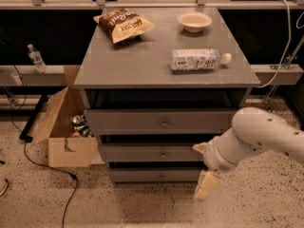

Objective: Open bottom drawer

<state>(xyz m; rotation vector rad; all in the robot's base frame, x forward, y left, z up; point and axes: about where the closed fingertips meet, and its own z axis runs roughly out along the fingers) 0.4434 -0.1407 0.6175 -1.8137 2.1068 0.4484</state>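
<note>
Gripper (pixel 206 184), cream-coloured, hangs at about five o'clock in the view at the end of the white arm (pixel 259 137), which reaches in from the three o'clock edge. It is open. It holds nothing that can be seen. The grey cabinet (pixel 142 72) fills the middle of the view and stands on a speckled floor (pixel 142 210). Its three drawer fronts are stacked down the near face. The top drawer (pixel 142 121) looks widest and the middle drawer (pixel 137 153) sits beneath it. The bottom drawer (pixel 142 175) is lowest, at about six o'clock in the view, and looks shut like the other two. The gripper is just beside the three o'clock end of that lowest front, in front of it as seen, and contact cannot be told. The drawer's small round knob (pixel 161 177) lies well apart from the gripper, toward nine o'clock of it. An open cardboard box (pixel 71 151) stands on the floor at nine o'clock of the cabinet, close against its side, with some cans (pixel 78 123) inside. On the cabinet top a chip bag (pixel 124 25) lies at eleven o'clock. A clear water bottle (pixel 197 59) lies on its side at three o'clock with its white cap pointing toward three. A pale bowl (pixel 194 21) sits upright at one o'clock, apart from the bottle. A black cable (pixel 45 163) trails over the floor at eight o'clock. A small bottle (pixel 35 58) stands on a ledge near the nine o'clock edge.
</note>
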